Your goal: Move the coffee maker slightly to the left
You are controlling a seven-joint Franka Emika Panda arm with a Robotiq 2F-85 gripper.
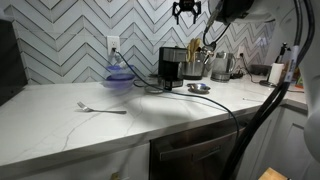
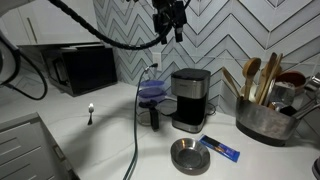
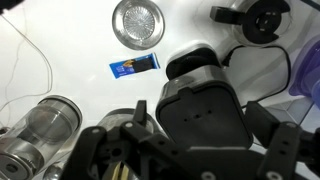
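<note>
The coffee maker (image 1: 172,66) is a small black box with a steel upper part, standing on the white counter near the back wall. It also shows in the other exterior view (image 2: 188,100). My gripper (image 1: 186,12) hangs open and empty well above it, apart from it, as the exterior view (image 2: 168,24) also shows. In the wrist view the coffee maker's dark top (image 3: 200,95) lies between my two spread fingers (image 3: 205,125).
A steel crock of wooden utensils (image 2: 262,115) stands beside the coffee maker. A small steel bowl (image 2: 186,155) and a blue packet (image 2: 220,149) lie in front of it. A purple-blue item (image 2: 152,92) and a wall plug cord are on its other side. A microwave (image 2: 80,68), a fork (image 1: 100,107) and a shiny jug (image 1: 223,66) are further off.
</note>
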